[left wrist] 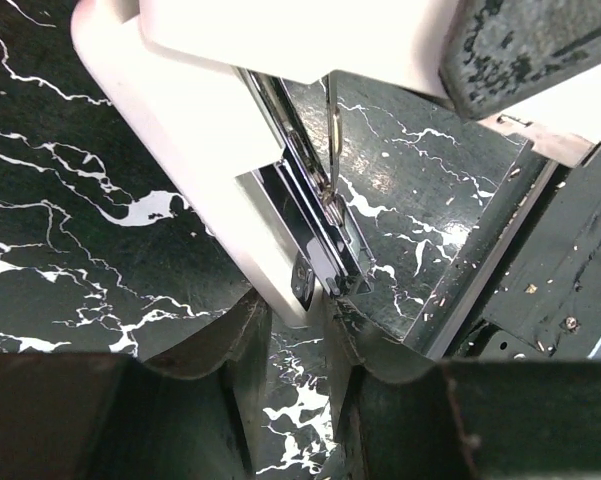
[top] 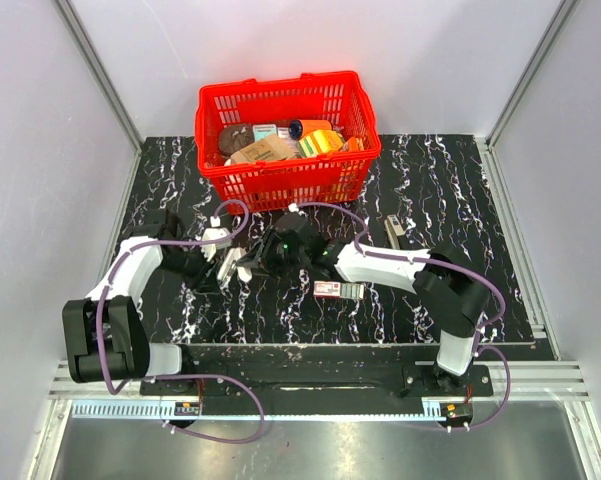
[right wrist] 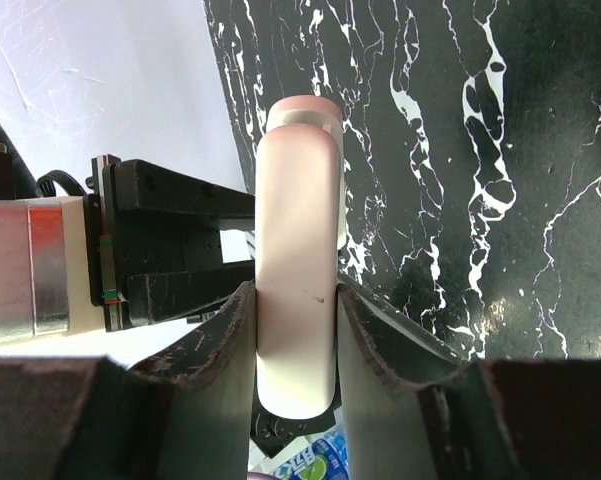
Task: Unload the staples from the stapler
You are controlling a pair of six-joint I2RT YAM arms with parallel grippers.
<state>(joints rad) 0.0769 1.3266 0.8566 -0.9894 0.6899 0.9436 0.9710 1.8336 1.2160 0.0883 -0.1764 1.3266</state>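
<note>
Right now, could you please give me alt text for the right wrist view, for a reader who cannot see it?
The right gripper is shut on the stapler, its two dark fingers pressing either side of the cream-white body, which points away from the camera. Beyond it is the black, white-veined table.
</note>
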